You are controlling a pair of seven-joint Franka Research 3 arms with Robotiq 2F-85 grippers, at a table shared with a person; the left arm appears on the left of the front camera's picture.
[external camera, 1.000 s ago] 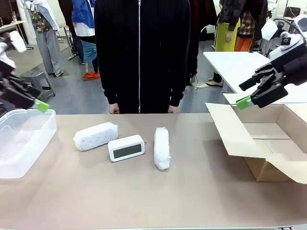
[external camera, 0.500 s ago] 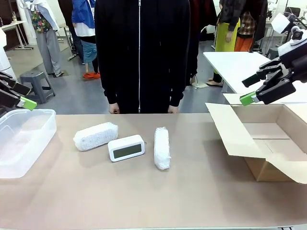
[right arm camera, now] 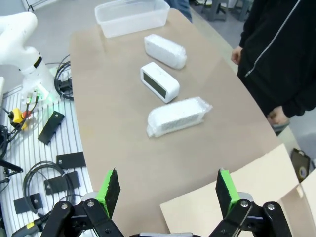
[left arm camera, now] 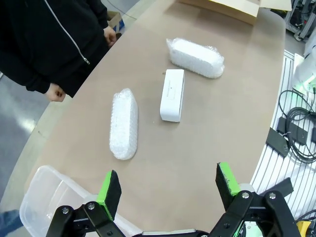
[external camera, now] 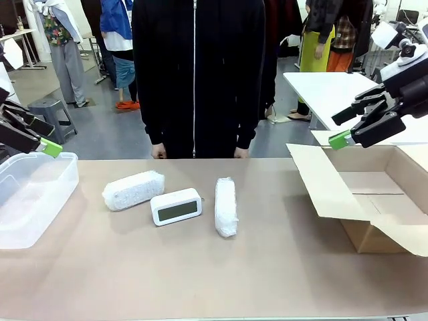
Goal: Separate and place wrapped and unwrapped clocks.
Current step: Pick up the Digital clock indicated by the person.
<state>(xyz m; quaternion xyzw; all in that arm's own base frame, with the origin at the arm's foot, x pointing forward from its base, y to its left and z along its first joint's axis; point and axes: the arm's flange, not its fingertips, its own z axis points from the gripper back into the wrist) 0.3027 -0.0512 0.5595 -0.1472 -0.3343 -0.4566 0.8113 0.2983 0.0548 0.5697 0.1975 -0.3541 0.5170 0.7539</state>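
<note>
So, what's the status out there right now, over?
Left gripper, right gripper: open, empty, raised. Left wrapped bundle, bare clock, right wrapped bundle lying mid-table. Nothing in the way; person stands at far edge.

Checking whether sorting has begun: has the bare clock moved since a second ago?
No. The bare clock keeps its spot between the left bundle and the right bundle.

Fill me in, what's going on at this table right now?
Nothing is held. A wrapped clock, the bare clock and a second wrapped clock lie in a row mid-table, unsorted. The left gripper hovers open by the clear tub, and the right gripper hovers open above the cardboard box. The person stands at the far edge, hands down.
</note>
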